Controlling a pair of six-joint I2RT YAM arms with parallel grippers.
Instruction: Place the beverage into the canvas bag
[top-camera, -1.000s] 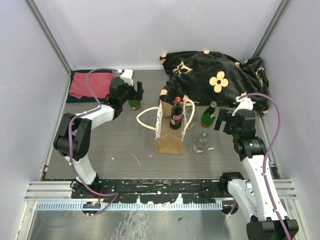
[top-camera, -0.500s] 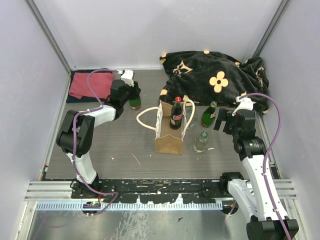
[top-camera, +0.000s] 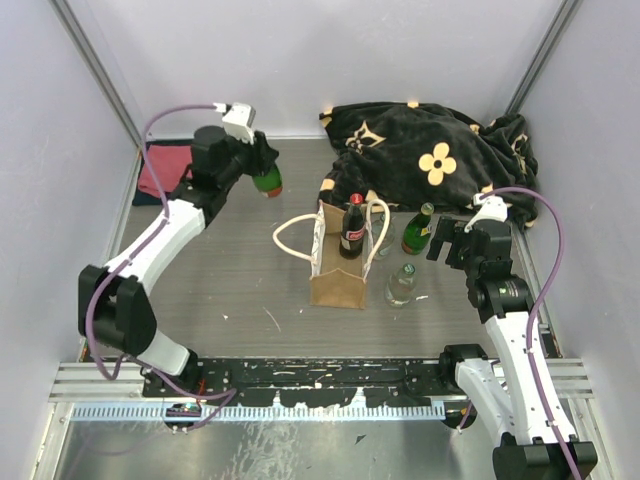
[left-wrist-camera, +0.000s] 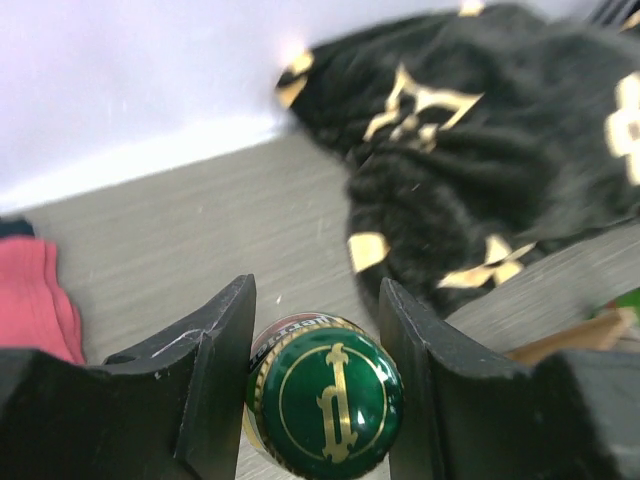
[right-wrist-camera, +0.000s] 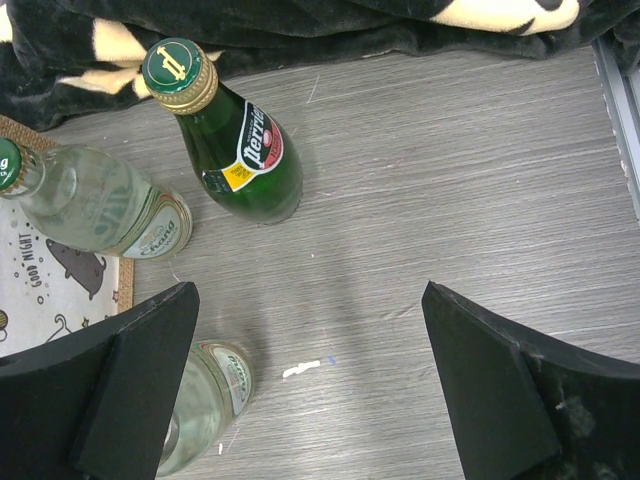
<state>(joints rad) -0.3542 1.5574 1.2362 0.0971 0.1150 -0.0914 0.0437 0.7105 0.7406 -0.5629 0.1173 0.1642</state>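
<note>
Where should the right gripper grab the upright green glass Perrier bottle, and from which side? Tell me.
Likely the slim neck just under the cap of the green Perrier bottle. It stands upright, clear glass bottles crowd its left and the black blanket lies behind, so the open right gripper should come level from the right, over bare table.

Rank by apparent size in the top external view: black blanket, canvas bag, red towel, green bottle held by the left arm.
1. black blanket
2. canvas bag
3. red towel, partly hidden, so unsure against the bag
4. green bottle
</note>
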